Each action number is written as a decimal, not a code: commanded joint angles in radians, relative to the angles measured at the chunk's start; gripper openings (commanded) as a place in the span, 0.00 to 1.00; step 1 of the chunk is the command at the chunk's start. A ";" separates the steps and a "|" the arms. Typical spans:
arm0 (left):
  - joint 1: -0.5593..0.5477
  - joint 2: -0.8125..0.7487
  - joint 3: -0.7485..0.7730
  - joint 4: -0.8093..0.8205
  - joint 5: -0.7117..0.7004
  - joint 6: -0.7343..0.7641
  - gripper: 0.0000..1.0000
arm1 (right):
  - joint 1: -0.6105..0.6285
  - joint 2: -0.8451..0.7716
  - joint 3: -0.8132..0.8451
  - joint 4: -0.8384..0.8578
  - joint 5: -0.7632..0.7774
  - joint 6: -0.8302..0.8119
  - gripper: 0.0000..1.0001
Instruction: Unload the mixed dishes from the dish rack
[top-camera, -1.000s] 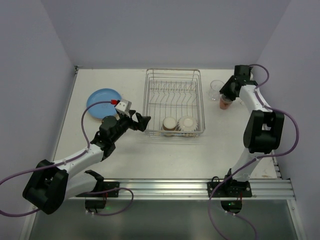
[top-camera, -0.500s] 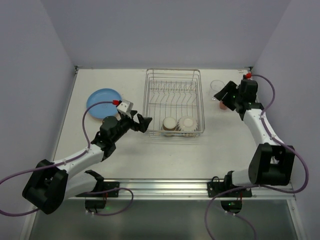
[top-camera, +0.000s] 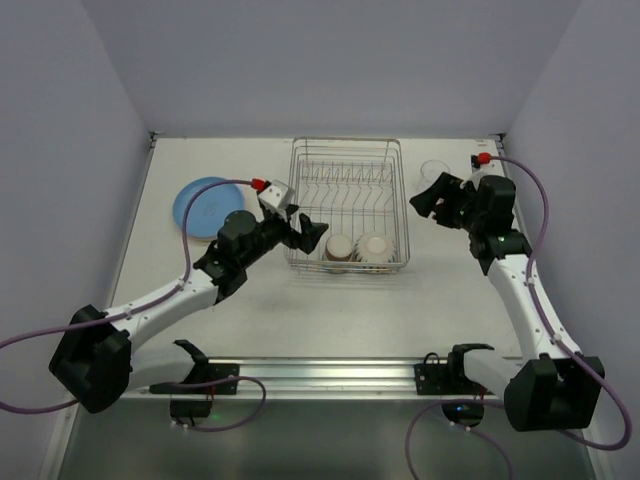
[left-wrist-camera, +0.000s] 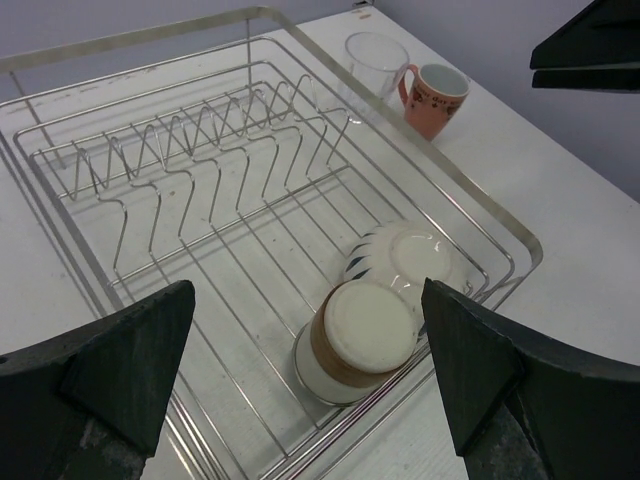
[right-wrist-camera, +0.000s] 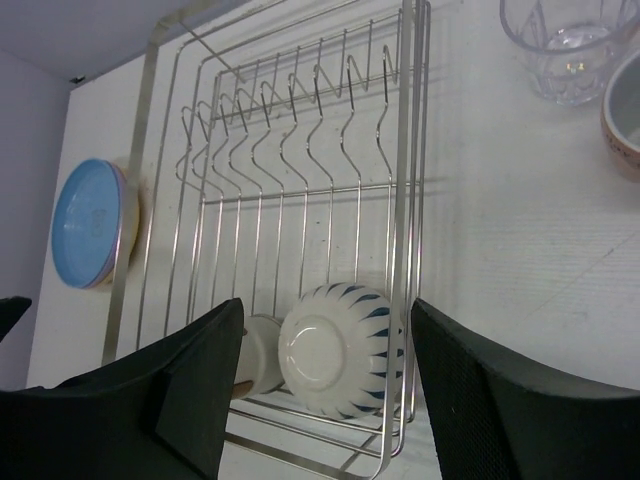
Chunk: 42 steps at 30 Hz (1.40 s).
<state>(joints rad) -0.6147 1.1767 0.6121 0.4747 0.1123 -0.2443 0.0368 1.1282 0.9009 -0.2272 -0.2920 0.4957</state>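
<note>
The silver wire dish rack (top-camera: 346, 142) stands mid-table. In its near end a cream cup with a brown band (top-camera: 338, 247) lies bottom-up next to an upturned cream bowl with blue stripes (top-camera: 375, 247). My left gripper (top-camera: 311, 232) is open and empty above the rack's near left corner; in the left wrist view the left gripper (left-wrist-camera: 307, 290) frames the cup (left-wrist-camera: 355, 340) and bowl (left-wrist-camera: 405, 255). My right gripper (top-camera: 432, 194) is open and empty just right of the rack. A clear tumbler (right-wrist-camera: 565, 45) and a reddish-brown cup (right-wrist-camera: 625, 110) stand on the table beside it.
A blue plate on a stack of plates (top-camera: 205, 205) lies on the table left of the rack, and it also shows in the right wrist view (right-wrist-camera: 92, 222). The rack's upright tines (left-wrist-camera: 200, 140) fill its far half. The walls stand close behind and to either side.
My left gripper has moved right, from beside the rack to over its near left corner. My right gripper has let go of the reddish-brown cup and swung towards the rack.
</note>
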 joint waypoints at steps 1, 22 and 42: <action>-0.037 0.056 0.128 -0.134 -0.040 0.042 1.00 | -0.003 -0.073 0.007 -0.006 -0.036 -0.046 0.71; -0.192 0.267 0.388 -0.438 -0.221 0.036 1.00 | -0.003 -0.105 0.010 -0.060 0.068 -0.020 0.73; -0.249 0.437 0.560 -0.639 -0.238 0.056 1.00 | -0.003 -0.151 0.003 -0.061 0.091 -0.006 0.73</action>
<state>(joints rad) -0.8505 1.6058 1.1255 -0.1505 -0.1555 -0.2161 0.0364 0.9985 0.9005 -0.2913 -0.2192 0.4793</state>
